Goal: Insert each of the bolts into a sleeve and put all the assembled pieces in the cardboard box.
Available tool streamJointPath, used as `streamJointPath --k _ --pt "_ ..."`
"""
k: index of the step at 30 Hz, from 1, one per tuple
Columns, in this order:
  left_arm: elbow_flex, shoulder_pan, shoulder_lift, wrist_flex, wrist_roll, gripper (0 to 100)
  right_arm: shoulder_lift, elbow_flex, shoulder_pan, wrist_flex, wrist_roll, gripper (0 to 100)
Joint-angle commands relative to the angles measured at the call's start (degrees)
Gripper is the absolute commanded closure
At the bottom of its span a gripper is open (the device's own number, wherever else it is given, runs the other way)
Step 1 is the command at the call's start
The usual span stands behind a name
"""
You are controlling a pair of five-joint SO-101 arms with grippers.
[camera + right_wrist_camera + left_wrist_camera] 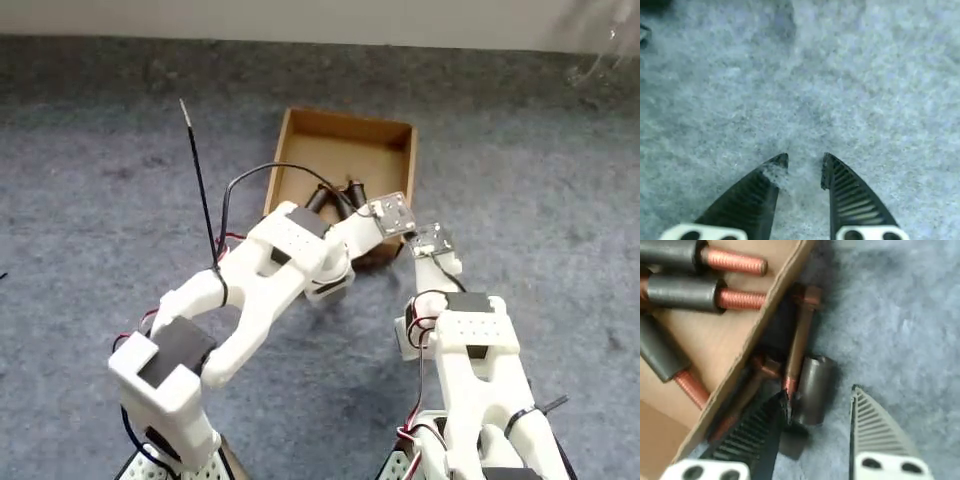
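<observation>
Straddles the sleeve, just outside the cardboard box, with the nearer left end effector spread, beside a bolt laid lengthwise along the box wall.

A grey, fuzzy cloth covers the counter from edge to edge; its nap looks mottled, with lighter and darker patches, and close up it appears matted and fibrous. A thin black rod rises from the left arm, leaning slightly, its tip toward the far side. Along the far edge runs a pale strip, plain and flat. In the far right corner sits something clear and glossy, cut off by the frame and too faint to identify.
</observation>
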Motion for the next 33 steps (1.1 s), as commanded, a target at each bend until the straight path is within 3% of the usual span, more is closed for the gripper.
streamJointPath --k 1,9,13,20,27,33 --pt "-4.09 -1.01 1.63 -0.79 -0.26 81 -1.54 -0.13 0.31 -1.01 0.62 89.7" --pt "-3.91 -1.27 2.68 2.11 -0.18 98 -1.54 -0.13 0.31 -1.01 0.7 89.7" --pt "-3.56 -1.01 0.84 9.76 0.09 100 -1.54 -0.13 0.31 -1.01 0.7 89.7" --pt "1.01 -3.82 -13.93 17.93 9.58 100 -1.45 -0.13 0.31 -1.01 0.7 89.7" --pt "11.82 -18.24 -28.0 19.16 19.6 99 -1.45 -0.13 0.22 -1.01 0.7 89.7" --pt "20.97 -29.58 -28.53 8.53 19.6 99 -1.54 -0.13 0.22 -1.01 0.7 89.7"
